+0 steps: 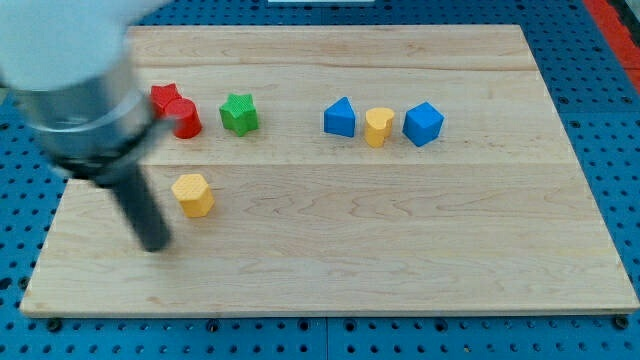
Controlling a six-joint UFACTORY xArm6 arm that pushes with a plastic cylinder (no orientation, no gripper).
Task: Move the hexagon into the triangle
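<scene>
A yellow hexagon block (pixel 192 194) lies on the wooden board at the lower left. A blue triangle block (pixel 339 117) sits at the upper middle, far to the hexagon's right. My tip (pixel 155 243) rests on the board just below and to the left of the yellow hexagon, a small gap apart from it. The rod runs up and to the left into the blurred arm body.
A red star (pixel 166 99) and a red cylinder (pixel 186 119) sit together at the upper left, a green star (pixel 239 113) to their right. A yellow heart (pixel 377 126) and a blue cube (pixel 423 123) stand right of the blue triangle. The wooden board (pixel 400 240) lies on a blue pegboard.
</scene>
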